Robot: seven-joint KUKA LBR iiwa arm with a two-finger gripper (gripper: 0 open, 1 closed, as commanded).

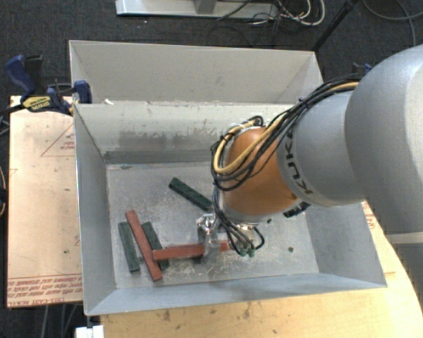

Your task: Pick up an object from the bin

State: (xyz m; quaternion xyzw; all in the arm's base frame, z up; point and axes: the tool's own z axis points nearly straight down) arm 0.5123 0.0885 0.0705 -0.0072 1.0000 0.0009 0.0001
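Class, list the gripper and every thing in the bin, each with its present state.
gripper: low, at the right end of the short red stick.
short red stick: lying across a dark green stick.
long red stick: flat, slanted.
dark green pair: flat, flanking it.
lone dark green stick: flat, apart.

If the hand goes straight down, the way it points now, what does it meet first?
Most likely the right end of the red-brown bar lying across a dark green stick; the hand appears right over that end. Height is unclear, so it may touch the floor beside it instead.
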